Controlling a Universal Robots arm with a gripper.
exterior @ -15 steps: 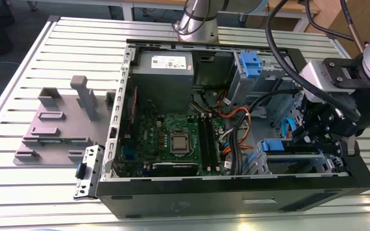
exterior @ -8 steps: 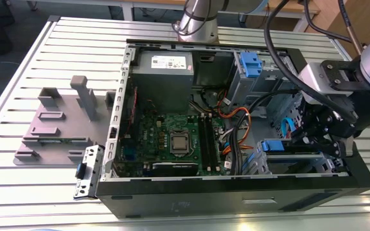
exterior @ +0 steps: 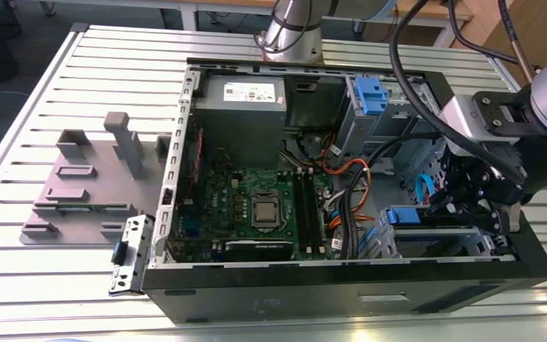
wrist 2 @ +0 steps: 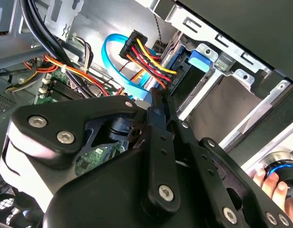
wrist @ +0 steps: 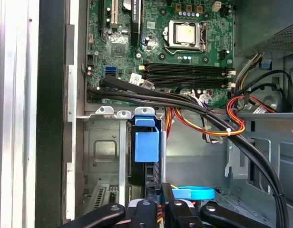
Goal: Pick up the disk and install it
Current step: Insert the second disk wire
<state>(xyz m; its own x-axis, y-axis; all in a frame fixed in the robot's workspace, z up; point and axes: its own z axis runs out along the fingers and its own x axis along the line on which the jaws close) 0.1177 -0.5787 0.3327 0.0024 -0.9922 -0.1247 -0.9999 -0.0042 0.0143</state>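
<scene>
The disk (wrist: 146,146) stands on edge in the drive cage of the open computer case (exterior: 283,296), at the corner on the exterior view's right. Its blue rail tab (exterior: 404,215) shows from above. In the second wrist view the disk (wrist 2: 187,61) sits in the cage beside a black connector with red, yellow and black wires (wrist 2: 151,59). My gripper (exterior: 449,208) hangs inside the case just behind the disk's cable end. In both wrist views its fingers (wrist 2: 156,114) lie close together, with the gripper (wrist: 160,192) apparently holding something thin.
The motherboard (exterior: 254,206) and thick black cables (wrist: 184,102) lie beside the cage. A blue data cable (wrist 2: 115,61) loops near the fingers. A grey fixture plate (exterior: 83,185) and a small bracket with a blue clip (exterior: 129,253) sit outside the case. A person's fingers (wrist 2: 272,183) are by a blue-ringed knob.
</scene>
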